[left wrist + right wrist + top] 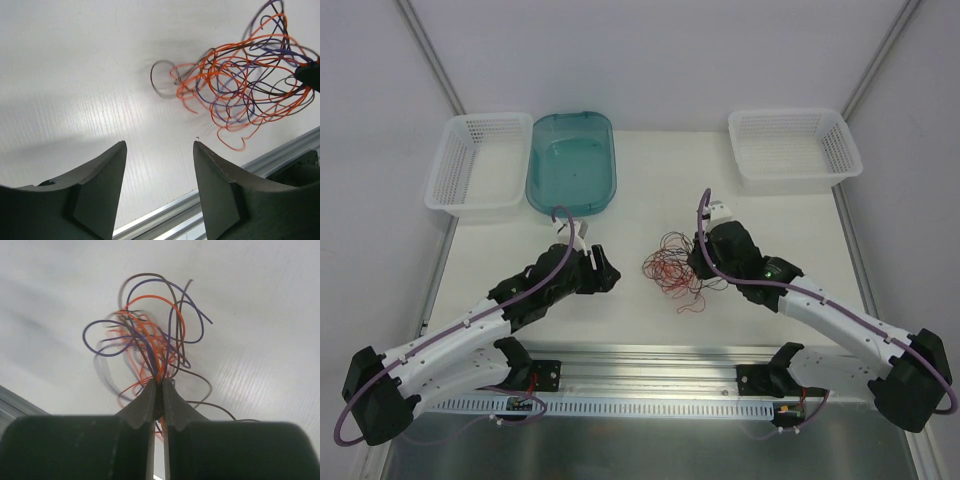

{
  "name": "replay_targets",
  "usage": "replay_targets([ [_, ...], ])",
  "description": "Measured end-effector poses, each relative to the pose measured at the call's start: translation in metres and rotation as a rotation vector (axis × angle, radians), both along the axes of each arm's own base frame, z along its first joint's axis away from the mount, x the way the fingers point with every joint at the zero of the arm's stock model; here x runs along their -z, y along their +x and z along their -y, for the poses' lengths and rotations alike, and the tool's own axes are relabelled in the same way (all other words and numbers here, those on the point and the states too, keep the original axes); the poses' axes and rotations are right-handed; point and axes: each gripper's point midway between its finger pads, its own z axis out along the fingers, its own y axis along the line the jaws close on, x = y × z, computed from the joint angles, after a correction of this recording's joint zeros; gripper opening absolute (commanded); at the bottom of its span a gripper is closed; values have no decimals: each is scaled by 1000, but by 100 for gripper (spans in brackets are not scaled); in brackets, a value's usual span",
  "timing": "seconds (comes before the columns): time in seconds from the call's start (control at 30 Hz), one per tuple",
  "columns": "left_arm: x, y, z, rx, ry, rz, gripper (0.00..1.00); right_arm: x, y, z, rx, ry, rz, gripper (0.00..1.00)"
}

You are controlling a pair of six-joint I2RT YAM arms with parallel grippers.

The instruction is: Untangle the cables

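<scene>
The cables point(675, 270) lie in one tangled bunch of orange-red, black and purple strands at the middle of the table. In the left wrist view the cables point(245, 85) spread at the upper right, apart from my left gripper point(159, 145), whose jaws stand open with only bare table between them. My left gripper point(607, 272) sits left of the bunch. My right gripper point(698, 262) is at the bunch's right edge. In the right wrist view my right gripper point(158, 384) is shut on a bundle of cables point(150, 335) that fan upward from the tips.
A teal lid-like tray point(571, 160) and a white mesh basket point(480, 165) stand at the back left. Another white basket point(792, 146) is at the back right. A metal rail point(650, 365) runs along the near table edge.
</scene>
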Motion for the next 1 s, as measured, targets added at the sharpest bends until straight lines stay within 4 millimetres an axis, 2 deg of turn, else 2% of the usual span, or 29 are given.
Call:
replay_targets([
  [0.1, -2, -4, 1, 19, -9, -3, 71, 13, -3, 2, 20, -3, -39, 1],
  [0.13, -3, -6, 1, 24, -11, -4, 79, 20, -5, 2, 28, -8, -61, 1],
  [0.23, -4, -9, 3, 39, -23, -13, 83, 35, -8, 0, 39, -13, -113, 1],
  [0.33, -2, -10, 7, 46, -40, -32, 82, 42, -13, -9, 30, 3, -149, 1],
  [0.43, 3, -8, 15, 33, -72, -70, 81, 40, -18, -19, 8, 28, -156, 1],
  [0.63, 34, -1, 32, -64, -149, -197, 79, 30, -19, -34, 33, 108, -149, 1],
  [0.9, 63, -6, 69, -84, -206, -300, 74, 31, -20, -38, 103, 177, -142, 1],
  [1.0, 81, -9, 77, -87, -186, -339, 66, 34, -21, -39, 111, 188, -149, 1],
])
